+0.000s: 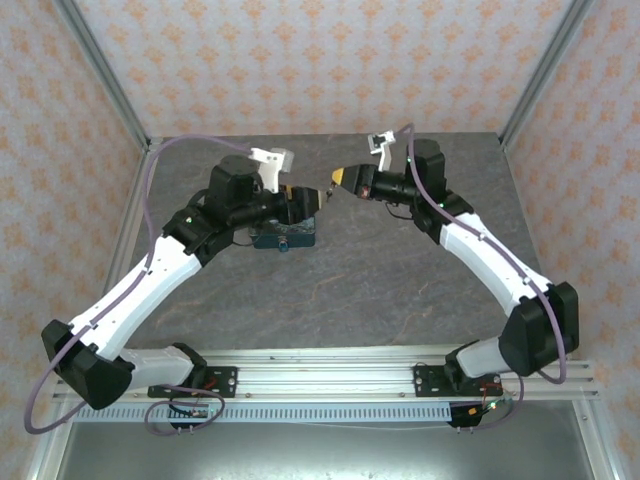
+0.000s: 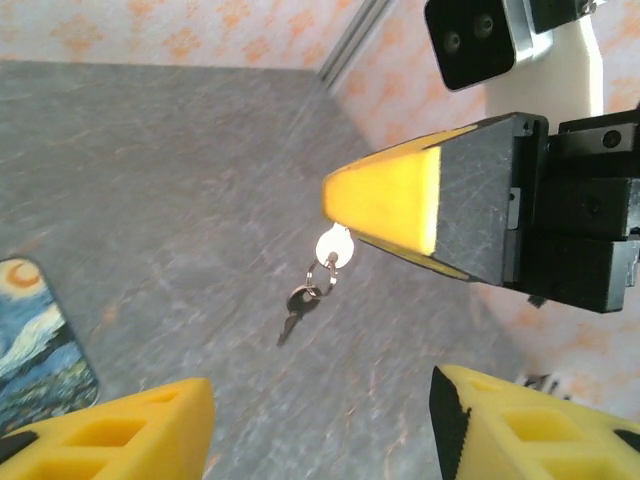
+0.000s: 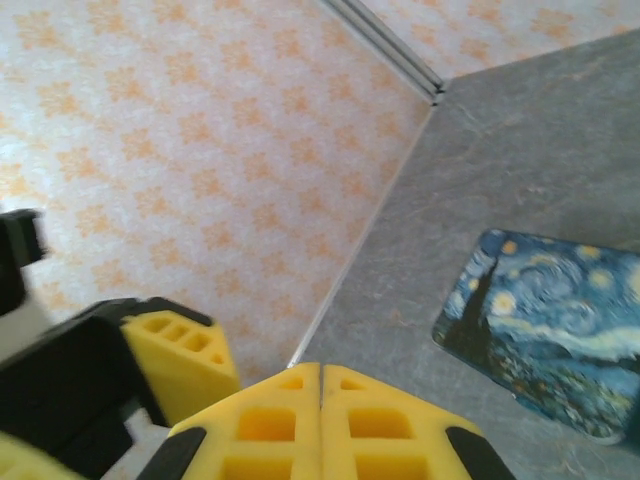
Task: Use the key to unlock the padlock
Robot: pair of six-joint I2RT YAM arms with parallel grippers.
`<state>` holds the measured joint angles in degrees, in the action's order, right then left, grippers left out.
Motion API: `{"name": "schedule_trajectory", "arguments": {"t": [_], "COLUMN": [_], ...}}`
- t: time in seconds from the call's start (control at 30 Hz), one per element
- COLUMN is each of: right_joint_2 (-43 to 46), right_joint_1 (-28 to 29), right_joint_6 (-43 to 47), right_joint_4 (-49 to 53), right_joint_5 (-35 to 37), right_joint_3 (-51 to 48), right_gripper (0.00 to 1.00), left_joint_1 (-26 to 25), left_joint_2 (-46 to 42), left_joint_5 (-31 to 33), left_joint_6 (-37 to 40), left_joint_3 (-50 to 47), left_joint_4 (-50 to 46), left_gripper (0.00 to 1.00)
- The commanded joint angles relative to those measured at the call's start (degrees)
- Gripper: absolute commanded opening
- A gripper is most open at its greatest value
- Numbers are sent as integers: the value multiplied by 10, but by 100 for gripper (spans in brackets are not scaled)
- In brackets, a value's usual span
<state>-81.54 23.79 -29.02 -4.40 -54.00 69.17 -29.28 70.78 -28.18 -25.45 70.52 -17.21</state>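
Note:
My right gripper (image 1: 338, 180) is held above the table with its yellow fingers pressed together (image 3: 320, 372). In the left wrist view a bright round key head (image 2: 334, 247) pokes out of the right gripper's tip (image 2: 345, 218). A small ring and a second dull-metal key (image 2: 297, 311) dangle from that head. My left gripper (image 1: 308, 197) faces it a short way off, open, with nothing between its fingers (image 2: 110, 430). The padlock is at the front of the tin.
The blue-and-yellow Starry Night tin (image 1: 285, 238) lies on the grey table under the left gripper; the same tin (image 3: 550, 330) lies flat in the right wrist view. Patterned walls (image 1: 300, 60) and metal corner posts close the back and sides.

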Motion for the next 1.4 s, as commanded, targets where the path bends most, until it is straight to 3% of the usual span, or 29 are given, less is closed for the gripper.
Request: {"name": "schedule_trajectory", "arguments": {"t": [0.0, 0.23, 0.57, 1.13, 1.37], "right_joint_2": [-14, -24, -27, -23, -19], "right_joint_1": [-3, 6, 31, 36, 38], "right_joint_6": [-31, -88, -144, -166, -164], "right_joint_4": [-79, -141, -196, -217, -213], "right_joint_5": [-61, -72, -69, -79, -89], "right_joint_3": [34, 31, 4, -8, -12], "right_gripper": [0, 0, 0, 0, 0], "left_joint_1": [42, 52, 52, 52, 52], "left_joint_2": [-14, -11, -7, 6, 20], "left_joint_5": [-115, -160, -153, -159, -157], "left_joint_6": [-152, -179, -188, -211, -215], "left_joint_3": [-69, -80, -74, -61, -48], "left_joint_4": [199, 240, 245, 267, 265], "left_gripper": [57, 53, 46, 29, 28]}}
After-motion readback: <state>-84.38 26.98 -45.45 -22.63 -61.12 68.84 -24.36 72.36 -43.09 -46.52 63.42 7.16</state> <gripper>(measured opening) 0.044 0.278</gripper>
